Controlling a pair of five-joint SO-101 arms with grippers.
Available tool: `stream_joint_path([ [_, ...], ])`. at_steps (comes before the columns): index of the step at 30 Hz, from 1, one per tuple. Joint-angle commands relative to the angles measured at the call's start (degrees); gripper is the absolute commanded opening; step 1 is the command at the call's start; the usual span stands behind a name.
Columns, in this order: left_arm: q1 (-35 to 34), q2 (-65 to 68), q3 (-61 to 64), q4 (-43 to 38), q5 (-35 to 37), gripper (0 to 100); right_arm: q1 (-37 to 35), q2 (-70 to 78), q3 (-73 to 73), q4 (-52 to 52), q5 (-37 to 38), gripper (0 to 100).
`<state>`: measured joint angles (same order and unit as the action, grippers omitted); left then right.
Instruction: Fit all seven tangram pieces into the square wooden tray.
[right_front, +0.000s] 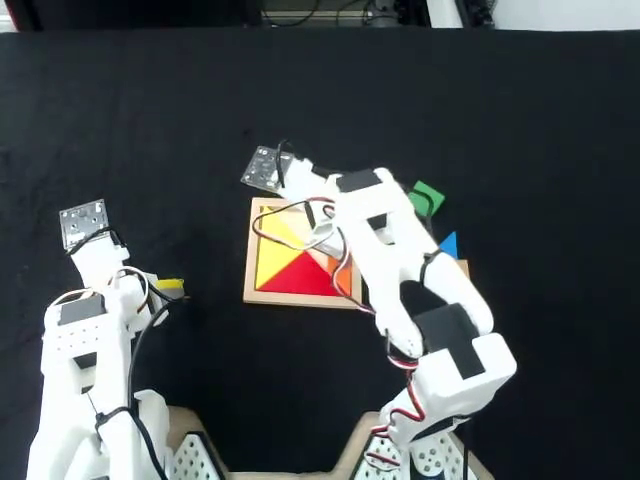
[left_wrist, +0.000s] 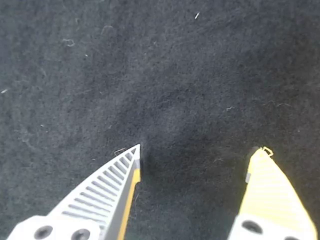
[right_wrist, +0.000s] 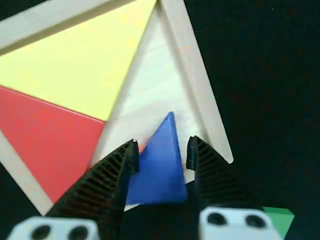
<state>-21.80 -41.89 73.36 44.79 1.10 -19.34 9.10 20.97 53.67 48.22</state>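
Over the square wooden tray (right_front: 285, 299) at mid-bench, the right tool (right_wrist: 160, 147) clamps a blue wooden triangle (right_wrist: 160, 172) at a bare corner of the tray. A large yellow triangle (right_front: 278, 235) and a large red triangle (right_front: 300, 272) already sit inside (about half the floor filled, by the look of it). A green piece (right_front: 428, 196) at 2 o'clock and a second blue triangle (right_front: 448, 245) at 3 o'clock wait on the black bench (right_front: 540, 120). At 9 o'clock the left tool (left_wrist: 197, 152) hangs spread and empty. No writing is legible.
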Motion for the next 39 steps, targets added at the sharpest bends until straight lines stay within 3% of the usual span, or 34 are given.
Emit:
stream_joint_path([
  [1, 0.7, -0.4, -0.3, -0.3, -0.7, 33, 3.0, -0.9, -4.0, 0.4, 1.8, 15.6],
  [9, 0.7, -0.4, -0.4, -0.3, -0.7, 33, 4.3, -1.0, -5.8, 0.4, 1.9, 15.6],
  [15, 0.7, -0.4, -0.3, -0.3, -0.7, 33, 10.4, -3.3, -7.2, 0.4, 1.9, 15.4],
  [20, 0.7, -0.4, -0.4, -0.3, -0.7, 33, 14.5, -6.2, -4.9, 0.4, 1.8, 0.8],
  [39, 0.7, -0.4, -0.3, -0.3, -0.7, 33, 14.3, -6.8, 6.9, -2.3, 4.6, 1.1],
])
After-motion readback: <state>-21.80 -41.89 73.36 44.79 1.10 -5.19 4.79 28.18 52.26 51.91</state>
